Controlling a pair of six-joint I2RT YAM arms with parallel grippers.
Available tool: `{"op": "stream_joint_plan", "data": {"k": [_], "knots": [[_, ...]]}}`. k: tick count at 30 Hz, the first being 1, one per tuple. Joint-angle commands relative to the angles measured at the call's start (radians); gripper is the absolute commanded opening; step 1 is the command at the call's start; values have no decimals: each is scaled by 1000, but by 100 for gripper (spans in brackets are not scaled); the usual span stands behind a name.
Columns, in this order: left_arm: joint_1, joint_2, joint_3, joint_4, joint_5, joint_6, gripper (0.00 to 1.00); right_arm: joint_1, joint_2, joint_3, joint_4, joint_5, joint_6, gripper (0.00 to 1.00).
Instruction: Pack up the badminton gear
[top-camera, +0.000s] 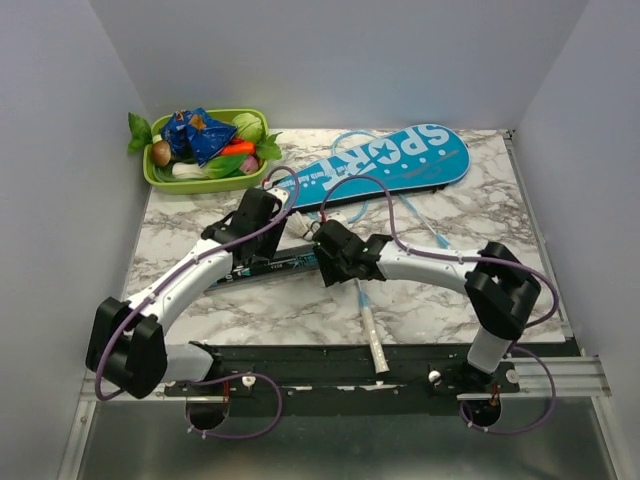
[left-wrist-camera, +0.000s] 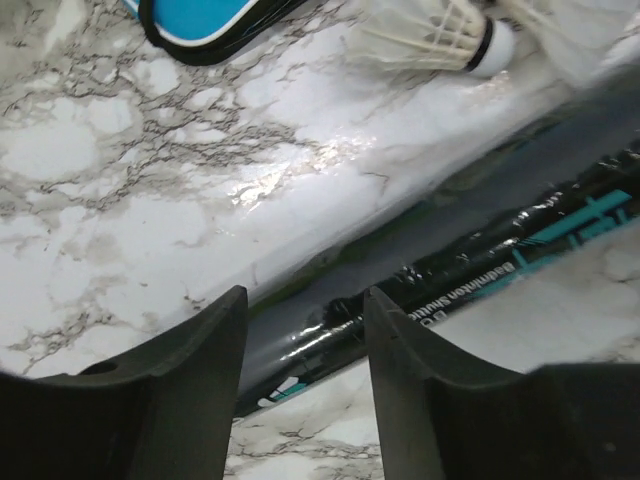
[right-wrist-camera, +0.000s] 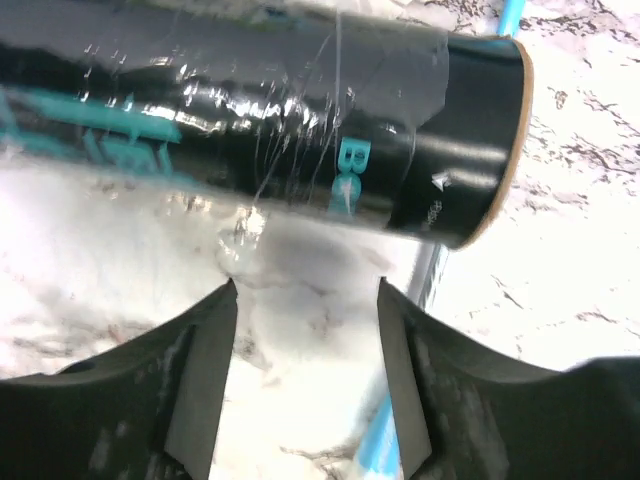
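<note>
A dark clear tube (top-camera: 285, 265) lies on the marble between my two grippers. The left gripper (top-camera: 258, 235) hangs open just short of the tube (left-wrist-camera: 470, 250), with nothing between its fingers (left-wrist-camera: 305, 295). A white shuttlecock (left-wrist-camera: 430, 35) lies beyond it, near the blue "SPORT" cover (top-camera: 400, 160). The right gripper (top-camera: 328, 255) is open over bare marble (right-wrist-camera: 307, 285), just short of the tube's open end (right-wrist-camera: 470, 140). A light-blue racket shaft (right-wrist-camera: 380, 450) runs under its right finger. That racket's white-butted handle (top-camera: 372, 325) points at the near edge. A second racket's frame (top-camera: 350, 140) shows behind the cover.
A green tray (top-camera: 152, 175) of toy vegetables stands at the back left corner. Grey walls close in the table on three sides. A black rail (top-camera: 330, 365) with the arm bases runs along the near edge.
</note>
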Motion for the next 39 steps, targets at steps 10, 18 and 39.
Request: {"op": "stream_joint_plan", "data": {"k": [10,18,39], "knots": [[-66,3,47,52,413,249,71,-3,-544,-205,-228,-342,-70,84],[-94,97,103,78,491,379,72,8,-679,-178,-375,-389,-107,94],[-158,348,192,59,509,467,75,8,-770,-255,-354,-429,-73,100]]}}
